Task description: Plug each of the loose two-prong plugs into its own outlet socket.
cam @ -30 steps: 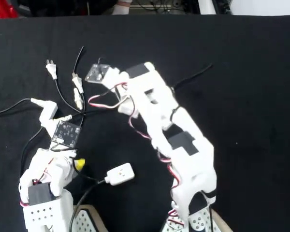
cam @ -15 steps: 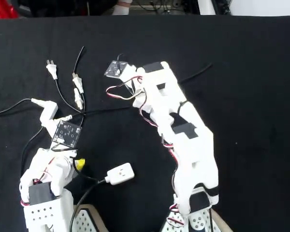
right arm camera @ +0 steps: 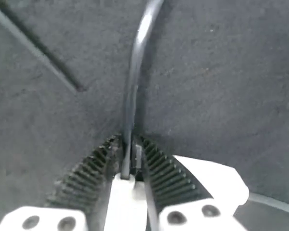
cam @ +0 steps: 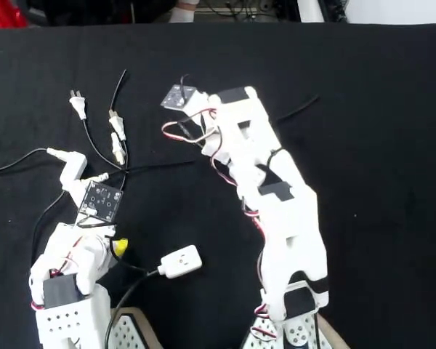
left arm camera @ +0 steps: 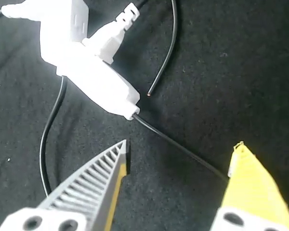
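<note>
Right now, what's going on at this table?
The right tool is shut on a black cord, out toward the middle of the black table. The left tool is open, just short of a white outlet block. Several loose plugs lie beyond the block, not yet plugged in. A second white socket lies near the arm bases.

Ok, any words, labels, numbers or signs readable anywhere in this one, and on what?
No text can be read.
Circuit board on the left arm's wrist: tiny marks, too small to read.
Circuit board on the right arm's wrist: tiny marks, also too small.
White outlet socket: slots, no legible print.
White plug in the right gripper: no print visible.
</note>
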You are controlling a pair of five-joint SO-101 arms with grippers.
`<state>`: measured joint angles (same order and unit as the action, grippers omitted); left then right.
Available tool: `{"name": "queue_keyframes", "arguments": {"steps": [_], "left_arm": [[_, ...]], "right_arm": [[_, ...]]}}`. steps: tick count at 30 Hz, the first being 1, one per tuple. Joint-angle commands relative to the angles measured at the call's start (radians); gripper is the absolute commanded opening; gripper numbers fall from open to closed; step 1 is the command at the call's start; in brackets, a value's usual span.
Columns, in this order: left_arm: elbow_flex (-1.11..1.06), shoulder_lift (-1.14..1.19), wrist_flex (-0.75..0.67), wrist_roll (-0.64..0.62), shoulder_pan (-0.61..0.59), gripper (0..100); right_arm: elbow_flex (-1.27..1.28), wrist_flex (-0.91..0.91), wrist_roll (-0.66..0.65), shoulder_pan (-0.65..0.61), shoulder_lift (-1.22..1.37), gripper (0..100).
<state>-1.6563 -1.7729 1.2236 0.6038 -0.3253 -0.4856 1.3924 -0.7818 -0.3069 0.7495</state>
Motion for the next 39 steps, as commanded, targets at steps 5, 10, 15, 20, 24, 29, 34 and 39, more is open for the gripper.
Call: {"name": "queue_keyframes", "arguments": {"steps": [5,10,15,20,24,29,34,39], "left_arm": [[0.001,0.003,-0.02,0.034,-0.007,33],[0.001,0.003,-0.018,0.057,-0.007,33],[0.001,0.003,-0.018,0.057,-0.005,33],[0.001,0.003,-0.018,0.057,-0.005,33],[0.001,0.003,-0.017,0.057,-0.004,33],[0.002,0.003,0.0,0.058,0.001,33],[0.002,0.003,0.0,0.058,0.001,33],[0.007,0.003,0.0,0.052,-0.007,33]], "right_arm": [[-0.447,0.322,0.014,-0.051,-0.018,1.1],[-0.611,0.376,0.051,-0.097,-0.056,1.1],[-0.486,0.374,0.074,-0.144,-0.186,1.1],[-0.306,0.33,0.074,-0.196,-0.236,1.1],[-0.189,0.226,0.074,-0.249,-0.2,3.4],[-0.197,0.256,0.094,-0.27,-0.202,25.8],[-0.286,0.365,0.06,-0.27,-0.266,30.3],[-0.295,0.345,0.057,-0.307,-0.306,30.3]]}}
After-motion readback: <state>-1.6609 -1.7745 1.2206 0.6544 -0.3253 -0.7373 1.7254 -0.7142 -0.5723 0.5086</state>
